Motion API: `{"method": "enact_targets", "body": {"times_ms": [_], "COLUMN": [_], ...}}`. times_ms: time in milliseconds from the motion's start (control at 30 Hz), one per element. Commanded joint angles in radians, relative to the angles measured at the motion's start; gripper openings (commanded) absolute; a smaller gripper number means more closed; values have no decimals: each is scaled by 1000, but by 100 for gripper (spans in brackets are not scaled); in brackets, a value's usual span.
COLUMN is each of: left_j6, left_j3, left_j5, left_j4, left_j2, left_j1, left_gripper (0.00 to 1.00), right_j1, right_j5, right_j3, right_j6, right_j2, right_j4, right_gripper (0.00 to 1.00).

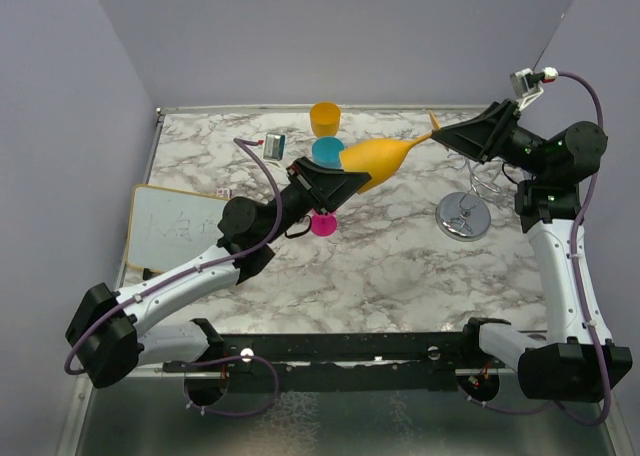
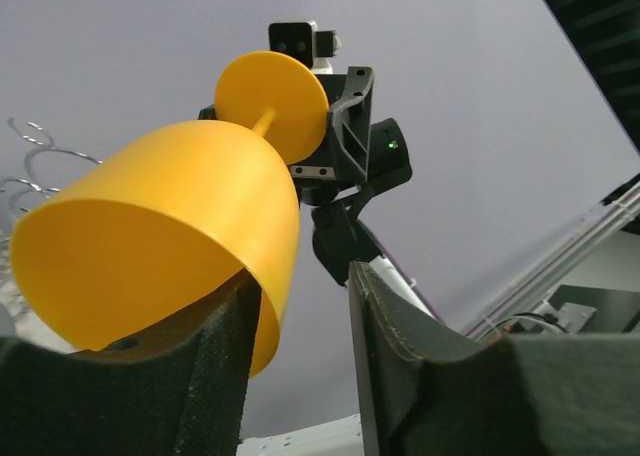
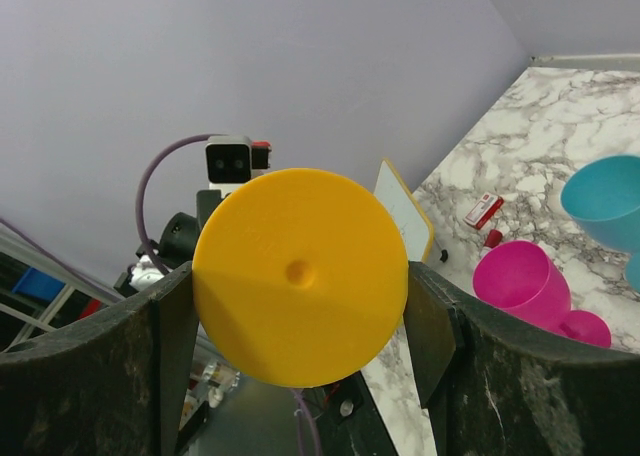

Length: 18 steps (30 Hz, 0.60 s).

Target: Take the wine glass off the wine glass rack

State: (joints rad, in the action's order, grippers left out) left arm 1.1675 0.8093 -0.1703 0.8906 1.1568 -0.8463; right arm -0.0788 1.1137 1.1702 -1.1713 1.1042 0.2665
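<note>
An orange wine glass [image 1: 375, 161] hangs on its side in the air between both arms, clear of the wine glass rack [image 1: 463, 216], whose silver disc base and wire arms stand below my right arm. My right gripper [image 1: 440, 134] is shut on the glass's round foot [image 3: 300, 236], one finger on each edge. My left gripper [image 1: 345, 183] is at the bowl's rim [image 2: 170, 226]. Its left finger [image 2: 200, 366] lies against the inside of the bowl wall. The right finger [image 2: 400, 346] stands outside the bowl with a visible gap, so the jaws are open around the rim.
An orange cup [image 1: 325, 117], a teal cup [image 1: 327, 152] and a pink cup [image 1: 323, 224] stand on the marble table near my left gripper. A whiteboard [image 1: 170, 228] lies at the left edge, and a small box [image 1: 275, 146] sits behind it.
</note>
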Motion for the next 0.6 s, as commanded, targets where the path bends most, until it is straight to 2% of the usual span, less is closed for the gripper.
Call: {"method": "enact_targets", "body": {"times_ms": [0,133,367,567], "left_j6": [99,116,111,87], "left_j3": [-24,-30,-25,-26], "left_j5": [-49,-67,-80,-93], "left_j4": [262,343,349,351], "left_j2": [44,74,87,67], "left_j1": [3,4,7,11], "left_gripper": [35,23,1,0], "right_j1": [-1,-1,-1,-1], "right_j5": [17,24,23,32], "right_j3": [-6,2,5,17], "right_j6": [-22,-27,1,29], "right_j2": [-21,-25,-48,-47], "right_j4": [43,48,30,15], "right_gripper": [70,72,80,88]}}
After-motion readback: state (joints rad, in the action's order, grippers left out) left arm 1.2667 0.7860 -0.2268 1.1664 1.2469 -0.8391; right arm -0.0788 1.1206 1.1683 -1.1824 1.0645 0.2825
